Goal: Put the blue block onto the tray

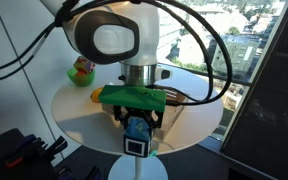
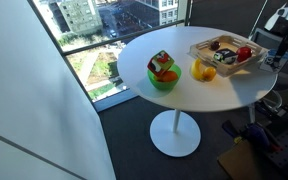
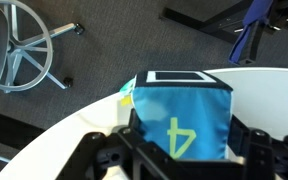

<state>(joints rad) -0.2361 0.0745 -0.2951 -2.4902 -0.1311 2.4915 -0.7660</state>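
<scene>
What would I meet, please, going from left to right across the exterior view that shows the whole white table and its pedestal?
In an exterior view: green bowl → wooden tray → robot arm. The yellow thing overlaps the tray's left end, so it is left out.

White arm [image 1: 109, 35], black cables [image 1: 222, 55], green mount [image 1: 132, 96], black end effector [image 1: 137, 130]
</scene>
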